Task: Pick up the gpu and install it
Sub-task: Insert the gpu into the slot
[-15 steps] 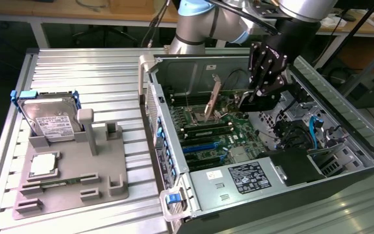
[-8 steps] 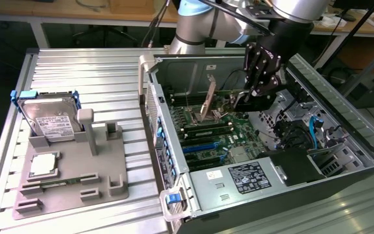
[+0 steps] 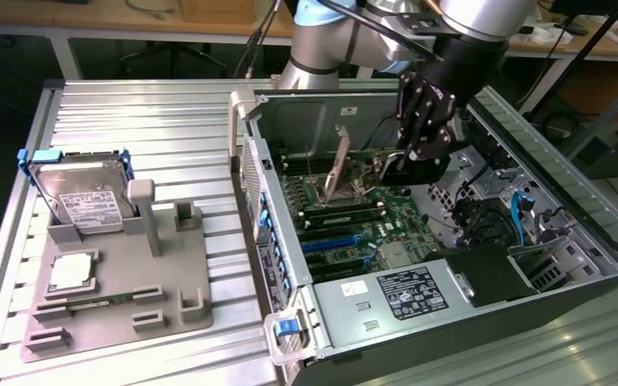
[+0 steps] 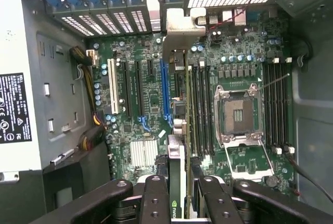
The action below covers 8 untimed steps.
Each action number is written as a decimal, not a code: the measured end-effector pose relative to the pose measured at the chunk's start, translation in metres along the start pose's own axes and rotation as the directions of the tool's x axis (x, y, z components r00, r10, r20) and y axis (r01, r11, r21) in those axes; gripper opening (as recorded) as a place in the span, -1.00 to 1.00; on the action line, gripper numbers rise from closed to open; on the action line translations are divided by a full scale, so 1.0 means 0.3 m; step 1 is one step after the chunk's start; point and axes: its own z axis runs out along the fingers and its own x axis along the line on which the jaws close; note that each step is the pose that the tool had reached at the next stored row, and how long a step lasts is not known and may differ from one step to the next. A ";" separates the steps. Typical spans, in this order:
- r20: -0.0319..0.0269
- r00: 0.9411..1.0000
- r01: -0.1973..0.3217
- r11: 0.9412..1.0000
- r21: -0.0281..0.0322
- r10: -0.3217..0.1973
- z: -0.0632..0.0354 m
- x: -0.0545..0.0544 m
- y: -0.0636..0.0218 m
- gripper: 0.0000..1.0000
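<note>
Hand (image 4: pixel 179 193) grips gpu (image 4: pixel 176 130) in PC case (image 3: pixel 610 277).

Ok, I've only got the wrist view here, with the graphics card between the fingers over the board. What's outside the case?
Observer: A grey stand sits beside the case, on the exterior view's left, with a hard drive standing upright in it.
Operator: Anything else on that stand?
Observer: A memory stick lies flat on it, nearer the camera than the drive.
Operator: And how does the arm come in?
Observer: From above. The gripper reaches down into the open case, holding the graphics card.
</note>
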 end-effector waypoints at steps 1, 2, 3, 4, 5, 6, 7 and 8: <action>0.000 1.000 0.000 1.000 0.000 0.000 0.002 0.000 0.002 -0.47; 0.000 1.000 0.000 1.000 0.000 0.000 0.003 0.000 0.004 -0.47; 0.000 1.000 0.000 1.000 0.000 0.000 0.004 0.000 0.004 -0.47; 0.000 1.000 0.000 1.000 0.000 0.000 0.004 0.000 0.005 -0.47; 0.000 1.000 0.000 1.000 0.000 0.000 0.004 0.000 0.005 -0.47; 0.000 1.000 0.000 1.000 0.000 0.000 0.005 0.000 0.005 -0.47; 0.000 1.000 0.000 1.000 0.000 0.000 0.005 0.000 0.005 -0.47; 0.000 1.000 0.000 1.000 0.000 0.000 0.005 0.000 0.005 -0.47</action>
